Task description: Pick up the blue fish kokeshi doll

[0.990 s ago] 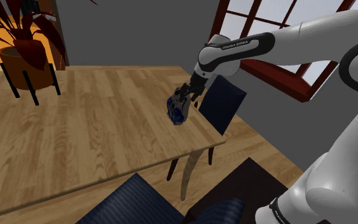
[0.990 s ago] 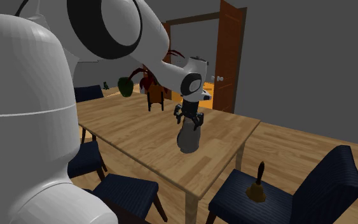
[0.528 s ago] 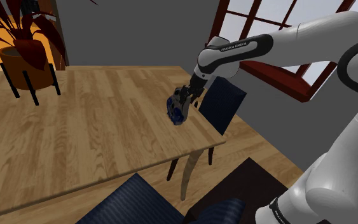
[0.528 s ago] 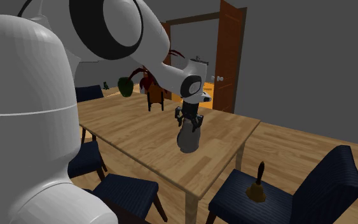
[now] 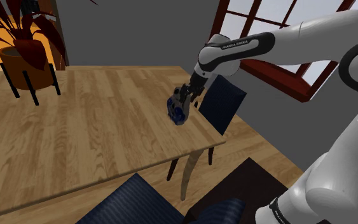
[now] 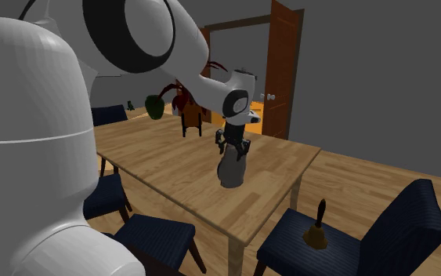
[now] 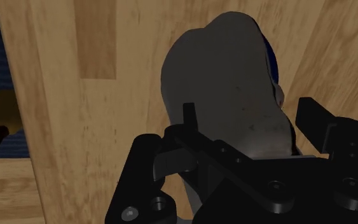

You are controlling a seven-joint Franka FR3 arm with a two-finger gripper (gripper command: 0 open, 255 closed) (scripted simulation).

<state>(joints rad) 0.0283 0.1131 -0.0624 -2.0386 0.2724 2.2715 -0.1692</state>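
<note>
**Barely moved: arm and doll a touch higher than half a second ago**

Since the earlier frame the jaws have risen slightly and the doll has come up with them. Nothing else on the tabletop has shifted.

The jaws are wide apart around the doll's upper end, one on each side of it, as the wrist view shows. The doll is grey with a blue patch, and it hangs tilted from the jaws. It sits over the tabletop close to the corner nearest the stand. Whether its base is clear of the wood I cannot tell.

Just past that corner stands a dark blue chair, under the arm's forearm. In the second exterior view a small bell with a dark handle sits on the seat of another chair, below the table's end. A green thing lies at the far end of the tabletop. Near it is a red-leaved plant in its pot on a black stand.
</note>
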